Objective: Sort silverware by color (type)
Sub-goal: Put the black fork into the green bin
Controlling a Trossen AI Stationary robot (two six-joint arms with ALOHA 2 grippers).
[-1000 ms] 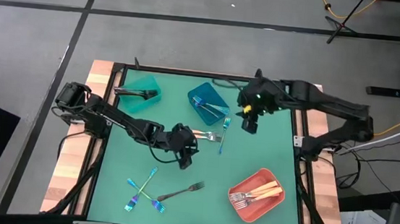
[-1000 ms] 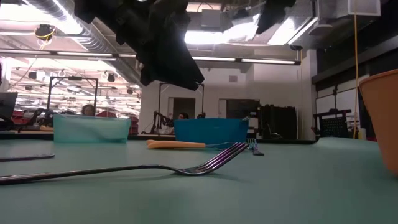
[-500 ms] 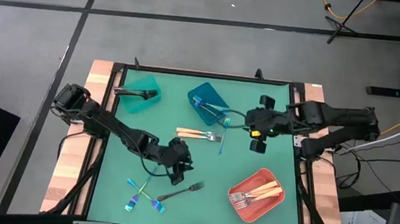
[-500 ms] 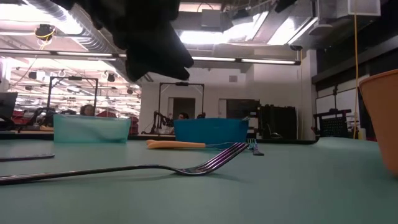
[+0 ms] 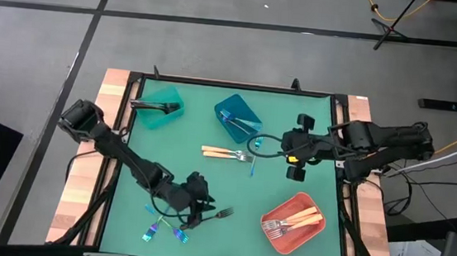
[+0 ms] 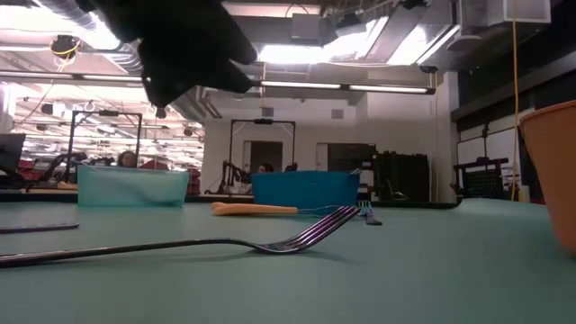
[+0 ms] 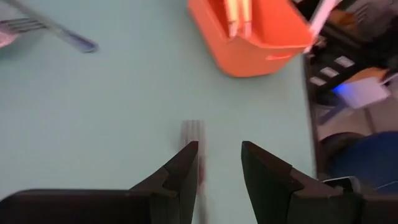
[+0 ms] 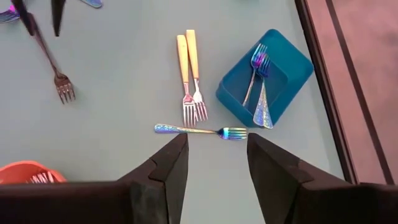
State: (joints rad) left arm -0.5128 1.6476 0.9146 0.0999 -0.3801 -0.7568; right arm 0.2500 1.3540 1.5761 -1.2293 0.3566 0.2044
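Left end effector hovering released over dark silver fork, lower centre of desk; right end effector waiting released, centre right.

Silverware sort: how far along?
Partly done. Sorted: gold-handled forks in the coral-red bin, iridescent forks in the blue bin, a dark piece in the teal bin. In hand: nothing; the open left tool hovers over the dark fork, and the right tool is open. Left: two gold-handled forks, one iridescent fork, crossed iridescent forks.
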